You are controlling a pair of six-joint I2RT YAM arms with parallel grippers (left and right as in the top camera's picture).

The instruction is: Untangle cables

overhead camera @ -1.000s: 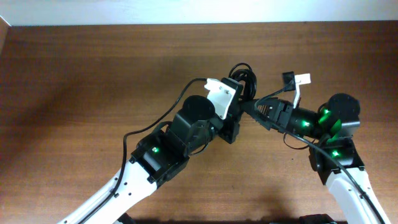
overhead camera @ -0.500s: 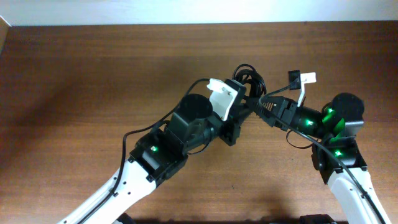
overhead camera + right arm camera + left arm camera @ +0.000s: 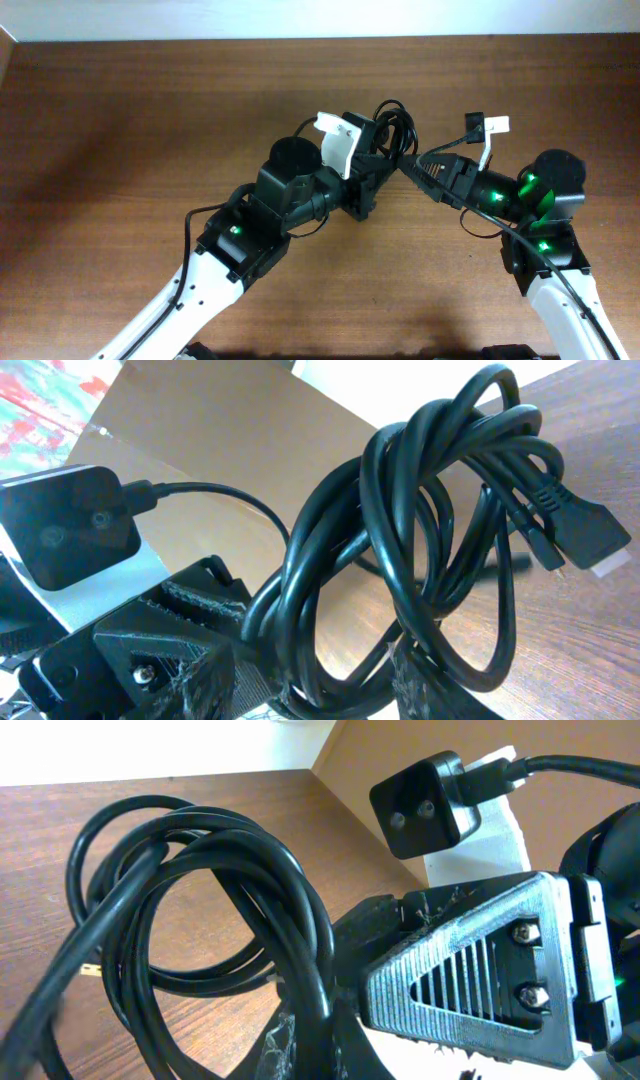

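**Overhead view** — your two arms meet above the wooden table [image 3: 150, 120], fingertips almost touching. The cables [image 3: 397, 122] form one dark coil just beyond the tips of the left gripper [image 3: 375, 165] and just off the tip of the right gripper [image 3: 408, 165].

**Left wrist view** — you see the cables [image 3: 230, 890] rising from the left gripper [image 3: 300, 1055] as several overlapping loops threaded through one another. Its jaws are together on the strands at the base of the coil. A ribbed grey finger [image 3: 470, 980] of the right gripper comes in from the side, its tip against the coil.

**Right wrist view** — the cables [image 3: 420, 530] stand up from between the fingers of the right gripper [image 3: 350, 695]. Strands fill the gap, and you cannot tell whether the jaws press them or merely flank them. One plug connector [image 3: 585, 540], pale at its tip, lies against the outer side of the coil, well clear of the fingers. The left gripper [image 3: 160, 650] sits just beside the coil's base. Above it is its black wrist camera with its own thin lead.
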